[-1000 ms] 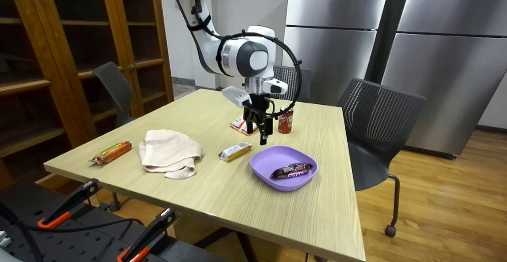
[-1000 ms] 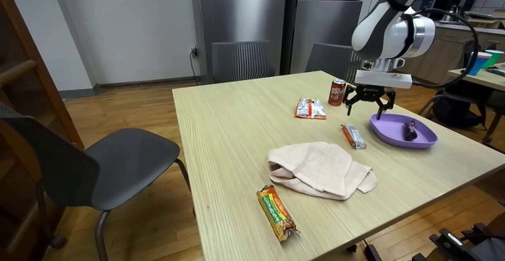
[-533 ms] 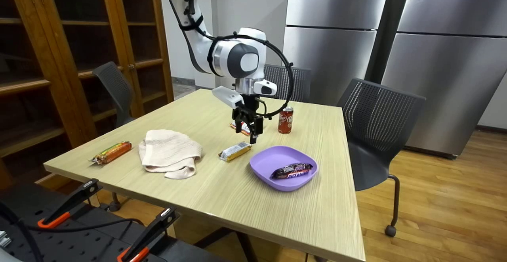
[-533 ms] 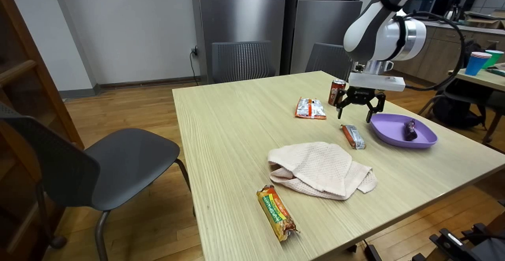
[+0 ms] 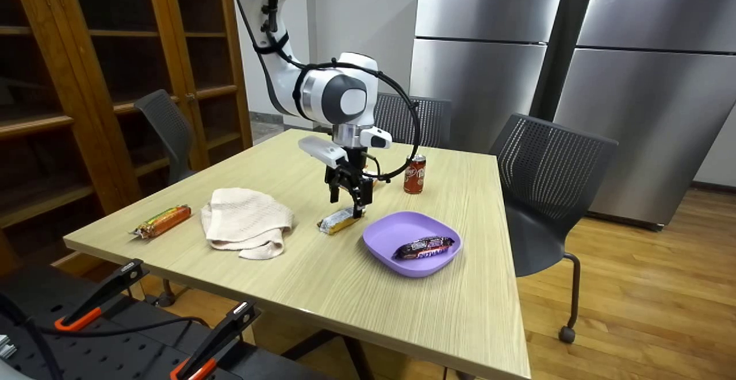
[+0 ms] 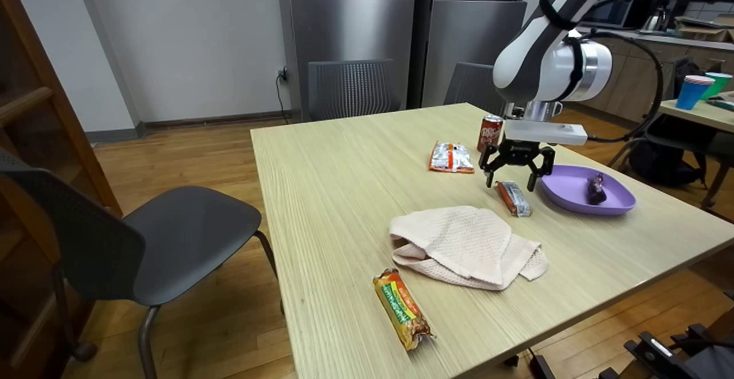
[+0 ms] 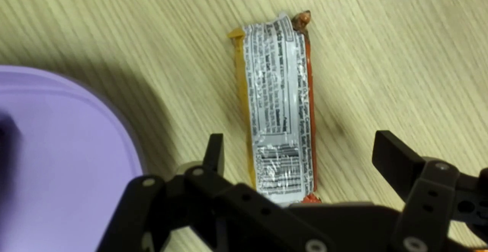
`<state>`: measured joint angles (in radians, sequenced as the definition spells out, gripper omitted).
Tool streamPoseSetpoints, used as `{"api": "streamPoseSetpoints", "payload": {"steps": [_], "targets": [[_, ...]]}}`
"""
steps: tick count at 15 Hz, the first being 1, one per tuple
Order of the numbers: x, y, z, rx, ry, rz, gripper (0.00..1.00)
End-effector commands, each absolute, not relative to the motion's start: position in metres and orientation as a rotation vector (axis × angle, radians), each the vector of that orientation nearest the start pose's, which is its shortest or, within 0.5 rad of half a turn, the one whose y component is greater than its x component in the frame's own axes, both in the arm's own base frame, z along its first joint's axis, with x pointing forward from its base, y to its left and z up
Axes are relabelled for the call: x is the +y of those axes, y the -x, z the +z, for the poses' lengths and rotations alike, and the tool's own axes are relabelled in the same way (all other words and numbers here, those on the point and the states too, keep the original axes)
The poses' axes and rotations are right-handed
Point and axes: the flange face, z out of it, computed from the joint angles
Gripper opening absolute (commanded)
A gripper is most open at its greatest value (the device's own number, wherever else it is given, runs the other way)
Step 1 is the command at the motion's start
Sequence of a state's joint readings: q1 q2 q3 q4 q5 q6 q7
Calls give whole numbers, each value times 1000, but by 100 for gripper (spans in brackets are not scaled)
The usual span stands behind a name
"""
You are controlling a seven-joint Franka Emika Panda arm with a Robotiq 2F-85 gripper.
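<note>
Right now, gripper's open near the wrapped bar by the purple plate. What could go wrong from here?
Bump: in the wrist view, one finger appears close to the purple plate, so lowering the gripper might nudge it.
Off-centre close: the wrapped bar sits nearer that finger than the other, so closing could shove or twist it.
Slip: the bar looks glossy, so grip may be poor.

I see the black gripper, its fingers wide apart; between them shows a wrapped snack bar, silvery printed side up on the wood-grained tabletop, near a purple plate.

Even light, glare on refrigerators
</note>
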<state>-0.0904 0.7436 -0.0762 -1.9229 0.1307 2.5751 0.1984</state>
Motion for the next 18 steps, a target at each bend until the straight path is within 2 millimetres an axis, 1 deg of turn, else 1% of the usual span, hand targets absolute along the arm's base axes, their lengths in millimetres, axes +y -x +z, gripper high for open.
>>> {"api": "streamPoseSetpoints", "payload": {"steps": [1,4,5,6,13,15,18], "targets": [[-99,-591,84,647,3046,176,100],[-98,-590,78,626,3050,192,100],[-98,-590,78,622,3048,188,75],[-98,-590,79,617,3050,188,74],[-101,-594,92,619,3066,143,18],[-103,-594,97,629,3070,127,17],[-111,-594,110,652,3079,82,17]]}}
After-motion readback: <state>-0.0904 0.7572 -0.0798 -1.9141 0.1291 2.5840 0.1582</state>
